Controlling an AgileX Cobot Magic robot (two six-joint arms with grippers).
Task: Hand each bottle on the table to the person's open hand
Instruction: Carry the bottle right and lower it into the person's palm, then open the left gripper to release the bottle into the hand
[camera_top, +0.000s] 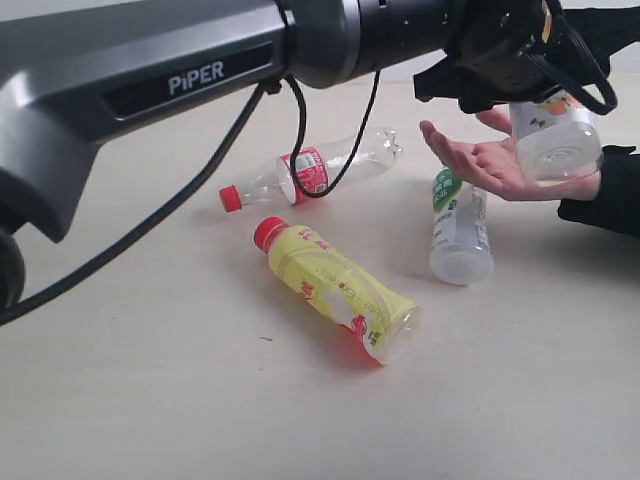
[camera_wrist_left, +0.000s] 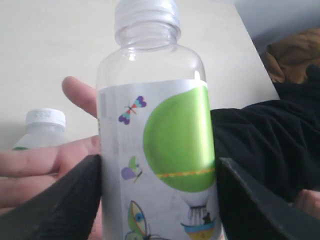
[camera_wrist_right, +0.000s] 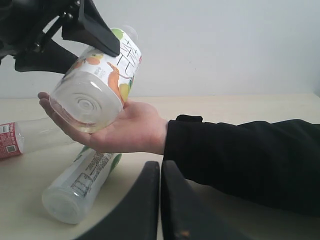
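1. A pale beige table (camera_top: 150, 400) runs back to its far edge under a plain pale wall (camera_wrist_right: 225, 45)
2. The white bottle (camera_top: 555, 140) with green marks is off the table, tilted and clamped between the fingers of the left gripper (camera_wrist_left: 159, 200) over the person's open hand (camera_top: 490, 160); whether it touches the palm is unclear
3. A second white bottle (camera_top: 458, 225) lies on the table under the hand; the clear bottle (camera_top: 310, 175) and yellow bottle (camera_top: 335, 290) lie mid-table, apart
4. Bare surface spreads toward the camera
5. The right gripper (camera_wrist_right: 160, 200) has its jaws pressed together, holding nothing
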